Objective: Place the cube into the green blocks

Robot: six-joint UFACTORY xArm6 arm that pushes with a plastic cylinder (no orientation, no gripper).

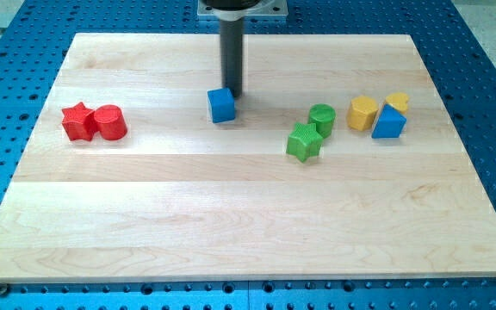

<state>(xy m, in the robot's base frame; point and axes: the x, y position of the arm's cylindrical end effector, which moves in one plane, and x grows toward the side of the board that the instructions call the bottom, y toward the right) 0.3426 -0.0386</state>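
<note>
A blue cube (221, 105) sits on the wooden board (231, 224) a little above the middle. My tip (232, 93) stands just behind the cube's upper right corner, touching or nearly touching it. A green star block (304, 142) and a green cylinder (322, 118) sit side by side to the cube's right, the cylinder up and right of the star, about a hand's width away from the cube.
A red star (78, 121) and a red cylinder (110, 122) touch each other at the view's left. At the right sit a yellow hexagonal block (362, 113), another yellow block (397, 102) and a blue triangular block (388, 124).
</note>
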